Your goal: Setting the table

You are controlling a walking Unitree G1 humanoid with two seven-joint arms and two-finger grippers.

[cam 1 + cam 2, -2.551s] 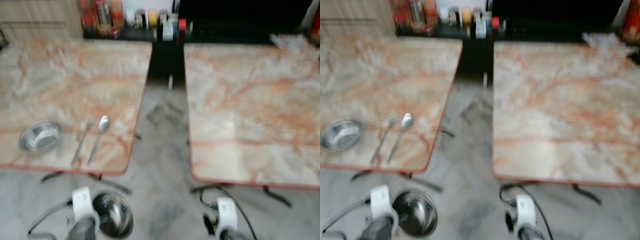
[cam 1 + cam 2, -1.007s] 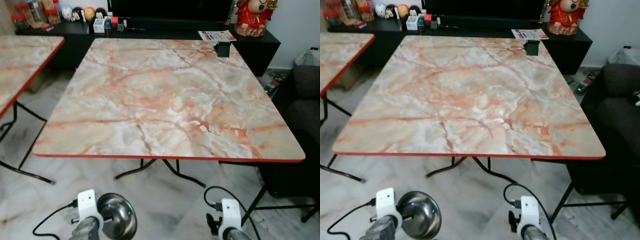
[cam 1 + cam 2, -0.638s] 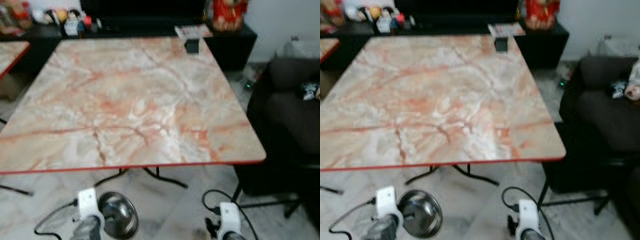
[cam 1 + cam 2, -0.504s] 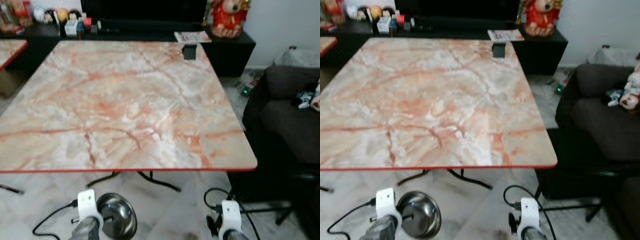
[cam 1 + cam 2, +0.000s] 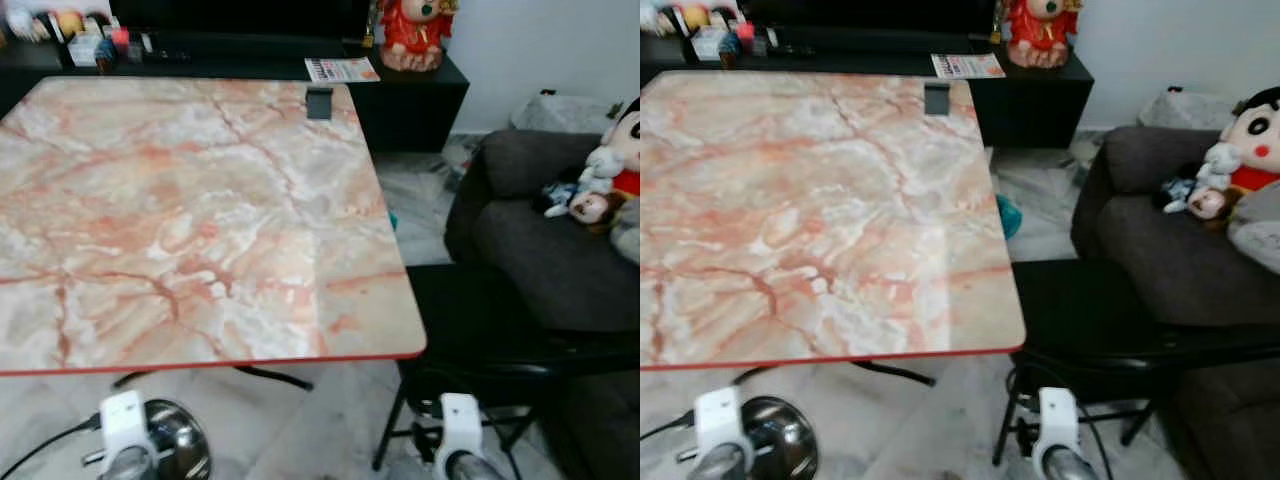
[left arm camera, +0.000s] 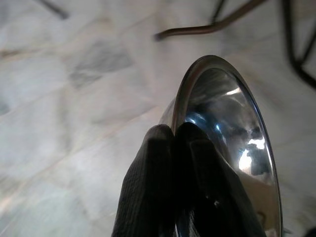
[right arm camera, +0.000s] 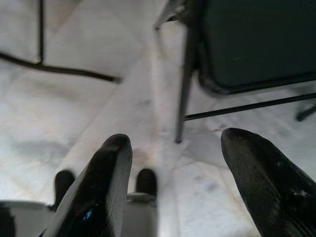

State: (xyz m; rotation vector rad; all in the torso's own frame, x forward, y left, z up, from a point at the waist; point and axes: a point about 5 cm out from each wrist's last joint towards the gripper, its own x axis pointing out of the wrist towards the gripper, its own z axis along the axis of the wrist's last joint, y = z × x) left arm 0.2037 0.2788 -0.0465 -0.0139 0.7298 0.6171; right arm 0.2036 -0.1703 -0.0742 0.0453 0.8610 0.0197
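Note:
A steel bowl (image 5: pixel 178 450) hangs low at the bottom left, below the front edge of the marble table (image 5: pixel 190 200). My left gripper (image 6: pixel 173 136) is shut on the steel bowl's rim (image 6: pixel 224 133), its fingers (image 6: pixel 148 192) pinching it over the pale floor. My right arm (image 5: pixel 458 440) hangs at the bottom right; its gripper (image 7: pixel 173 148) is open over the floor with nothing between the fingers (image 7: pixel 98 187). The tabletop is bare except for a small black object (image 5: pixel 319 102) near its far right corner.
A black folding chair (image 5: pixel 490 320) stands right of the table, its legs (image 7: pixel 185 79) near my right gripper. A dark sofa (image 5: pixel 560 230) with soft toys (image 5: pixel 600 170) lies beyond it. A black cabinet (image 5: pixel 250 60) with a red figurine (image 5: pixel 412 30) runs along the back wall.
The view has swung right: the first table with bowl, fork and spoon is out of sight, the second table has slid left, and the chair and sofa have come in. The bowl stays gripped.

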